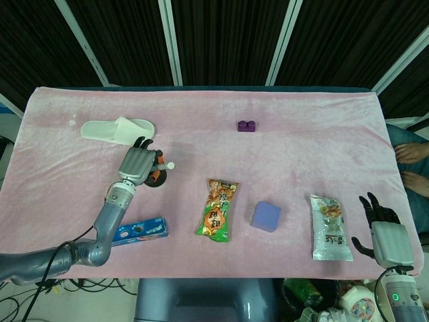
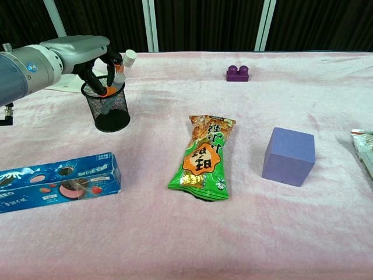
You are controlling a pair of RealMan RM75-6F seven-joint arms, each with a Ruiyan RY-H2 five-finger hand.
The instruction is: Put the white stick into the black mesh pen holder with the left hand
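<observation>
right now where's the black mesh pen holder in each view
Head view: the black mesh pen holder is left of centre, mostly hidden under the left hand.
Chest view: it stands upper left, rim under that hand, with the white stick in its mouth.
Shared landmark: the green snack packet lies to its right.

A pink cloth (image 2: 326,233) carries a black mesh pen holder (image 2: 108,111) with a white stick (image 2: 124,64), a green-and-orange snack bag (image 2: 203,156), a lilac cube (image 2: 288,156), a blue biscuit box (image 2: 58,181), a purple brick (image 2: 237,73) and a white slipper (image 1: 117,129).
</observation>
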